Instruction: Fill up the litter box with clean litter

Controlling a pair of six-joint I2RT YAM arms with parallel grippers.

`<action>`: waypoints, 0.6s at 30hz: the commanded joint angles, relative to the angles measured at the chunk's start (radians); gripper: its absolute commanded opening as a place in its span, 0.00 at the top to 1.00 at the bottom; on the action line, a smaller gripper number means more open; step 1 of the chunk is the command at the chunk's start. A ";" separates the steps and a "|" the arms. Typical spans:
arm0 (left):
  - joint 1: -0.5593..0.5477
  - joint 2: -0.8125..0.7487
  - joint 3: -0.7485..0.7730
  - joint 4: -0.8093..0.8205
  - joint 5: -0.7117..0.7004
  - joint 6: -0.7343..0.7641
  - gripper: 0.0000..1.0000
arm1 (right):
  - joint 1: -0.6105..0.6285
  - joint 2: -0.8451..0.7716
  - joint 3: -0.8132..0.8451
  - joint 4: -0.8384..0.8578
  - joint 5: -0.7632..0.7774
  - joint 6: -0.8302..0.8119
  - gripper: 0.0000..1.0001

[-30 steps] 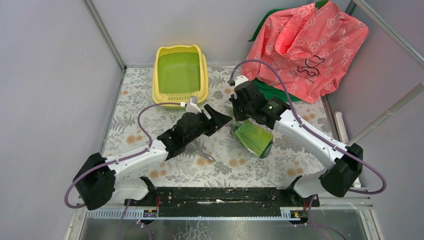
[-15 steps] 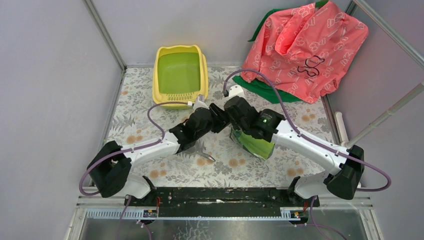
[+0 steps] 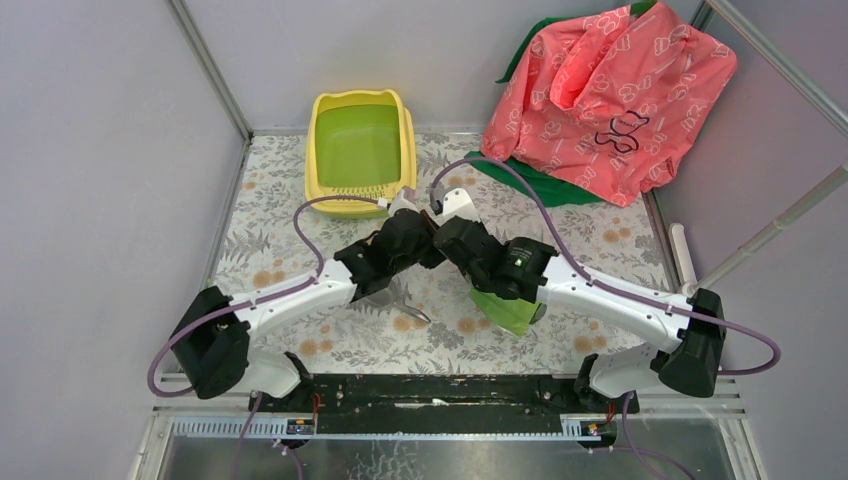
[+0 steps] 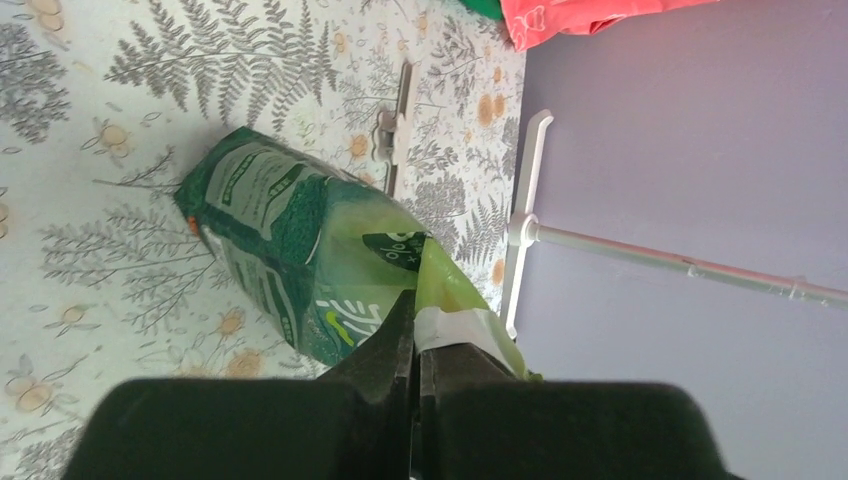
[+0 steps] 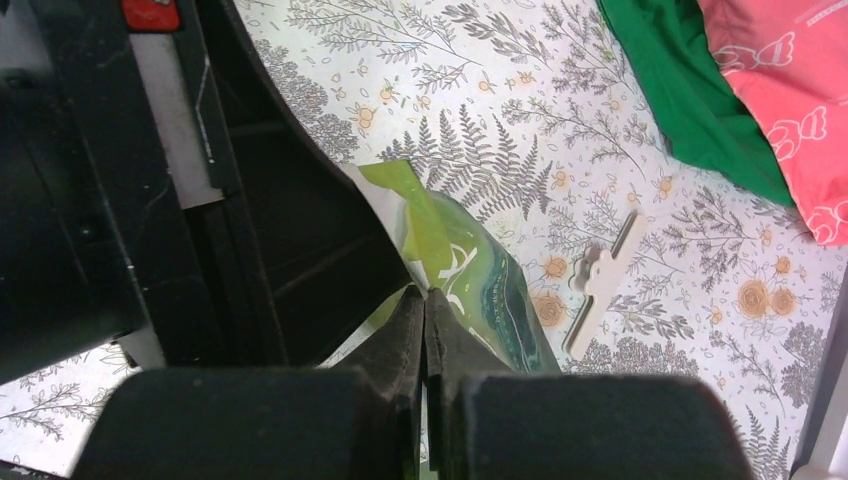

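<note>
Closed since a second ago: left tool now clenched on litter bag top flap, right tool clenched beside it. Litter box far left, no granules visible. Bag soft, slick, likely heavy; pinch flap corners.

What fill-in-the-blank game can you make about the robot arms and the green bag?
The left gripper and the right gripper are both ____ on the top of the green bag. The rim of the litter box is coloured ____. The pink cloth lies in the far ____ corner.
Missing words: shut; yellow; right.
</note>
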 commanded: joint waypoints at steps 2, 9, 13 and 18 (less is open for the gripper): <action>0.008 -0.082 -0.063 -0.123 -0.004 0.043 1.00 | 0.041 -0.060 0.005 0.043 0.048 -0.050 1.00; 0.006 -0.257 -0.148 -0.330 0.009 0.047 1.00 | 0.102 -0.018 -0.010 0.070 0.085 -0.163 1.00; -0.004 -0.367 -0.216 -0.403 0.012 0.034 1.00 | 0.136 -0.013 -0.014 0.117 0.061 -0.198 1.00; -0.032 -0.435 -0.278 -0.447 0.024 0.022 0.99 | 0.165 0.037 0.017 0.131 0.023 -0.234 1.00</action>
